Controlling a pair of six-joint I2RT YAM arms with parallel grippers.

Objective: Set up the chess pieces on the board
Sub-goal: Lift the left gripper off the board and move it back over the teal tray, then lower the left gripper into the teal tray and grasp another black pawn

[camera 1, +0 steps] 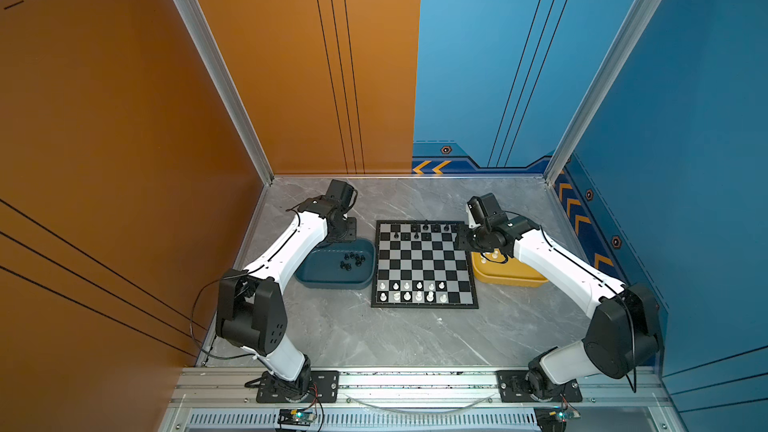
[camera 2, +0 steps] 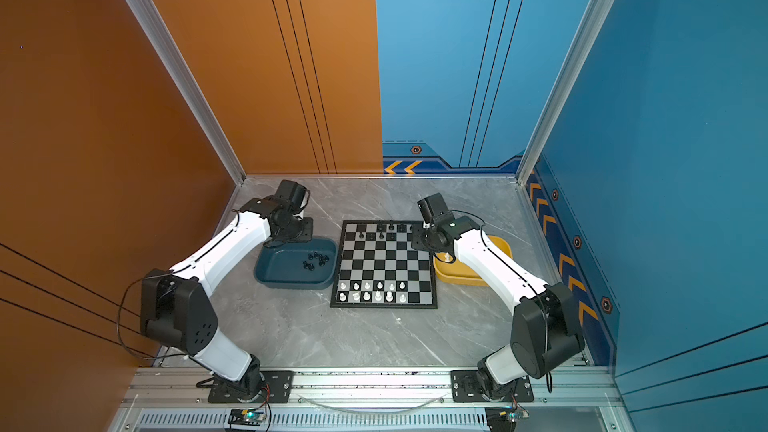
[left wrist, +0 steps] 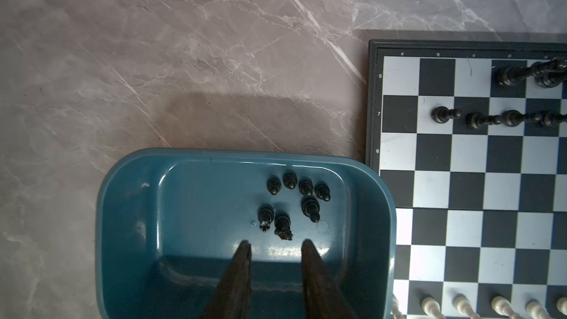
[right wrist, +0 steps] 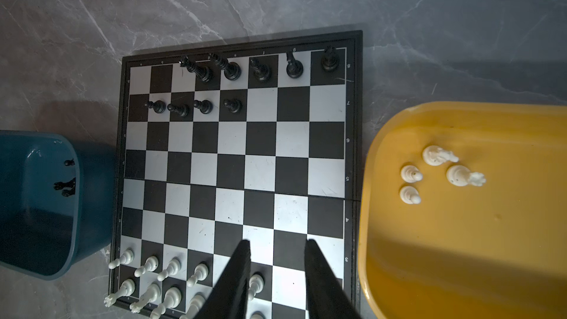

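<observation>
L claw (left wrist: pixel 276 242) spread over teal plastic tray (left wrist: pixel 129 225); glossy black chessmen (left wrist: pixel 310 207) inside stand upright. R claw (right wrist: pixel 277 240) spread above flat checkered board (right wrist: pixel 233 148).

The board (camera 1: pixel 424 263) lies flat on the table (camera 1: pixel 374 338). Black chess pieces (camera 1: pixel 426 227) stand along its far edge and white chess pieces (camera 1: pixel 419 296) along its near edge. More pieces wait in the teal tray (camera 1: pixel 328 281) and the yellow tray (camera 1: pixel 513 276).

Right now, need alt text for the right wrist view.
The right gripper hangs open and empty over a chessboard, near its rows of white pieces; black pieces stand along the opposite edge. A yellow tray beside the chessboard holds four more white pieces, and a teal tray on the other side holds black ones.
</observation>
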